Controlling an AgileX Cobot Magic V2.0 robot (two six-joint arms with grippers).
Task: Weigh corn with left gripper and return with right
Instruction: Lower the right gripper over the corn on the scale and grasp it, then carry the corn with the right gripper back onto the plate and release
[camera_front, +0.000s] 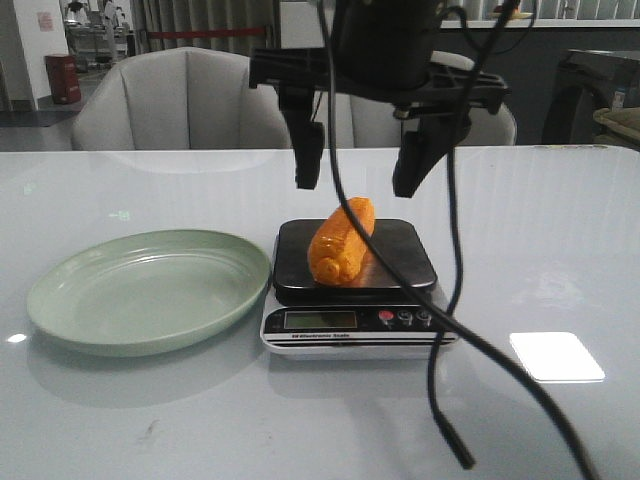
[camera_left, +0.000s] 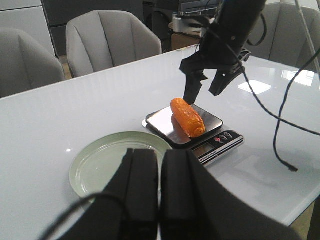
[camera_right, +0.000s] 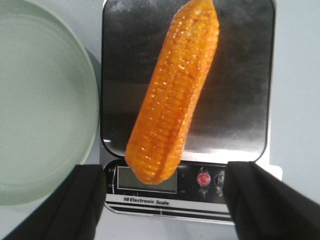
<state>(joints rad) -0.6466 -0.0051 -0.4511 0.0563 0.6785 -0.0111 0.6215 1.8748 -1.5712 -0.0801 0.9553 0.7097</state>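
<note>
Corn (camera_front: 342, 243) lying on scale (camera_front: 355, 262) for weighing, directly beneath right gripper (camera_front: 362, 172), jaws spread wide and empty for pickup; left gripper (camera_left: 159, 192) withdrawn beside plate (camera_front: 120, 300), jaws closed, empty.

The gripper (camera_front: 360, 168) hung open, fingers pointing down, directly above the corn (camera_front: 341, 243). The corn lay on the scale (camera_front: 355, 290) beneath it, untouched. A green plate (camera_front: 148, 289) sat lower left.
</note>
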